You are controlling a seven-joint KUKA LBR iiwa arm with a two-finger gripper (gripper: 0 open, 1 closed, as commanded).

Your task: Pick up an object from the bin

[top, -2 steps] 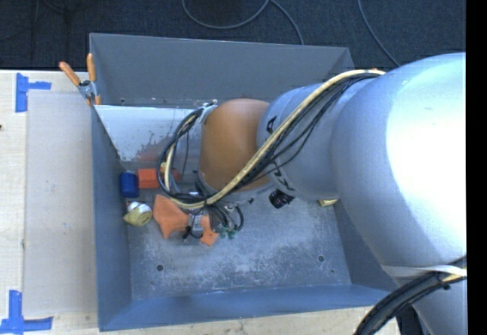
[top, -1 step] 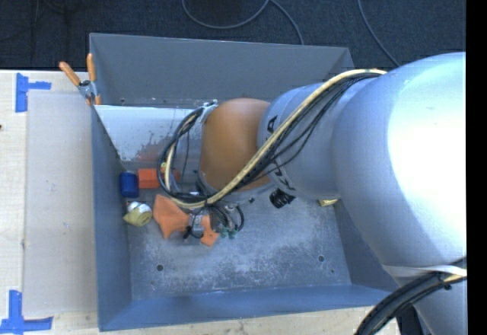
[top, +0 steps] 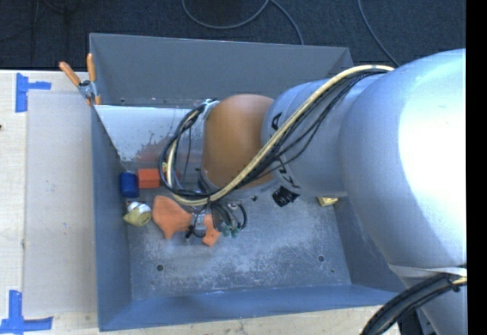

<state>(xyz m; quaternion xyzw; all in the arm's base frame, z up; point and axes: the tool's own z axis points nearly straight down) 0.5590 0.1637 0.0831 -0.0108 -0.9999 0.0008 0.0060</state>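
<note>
My gripper (top: 199,228) hangs low near the left wall of the grey metal bin (top: 110,250), right beside a soft-looking orange lump (top: 169,213). I cannot tell if it is spread or pinching. Next, I think, squeeze the lump and lift.

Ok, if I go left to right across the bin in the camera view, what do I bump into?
blue block → floppy orange lump → gripper → small yellow piece
</note>
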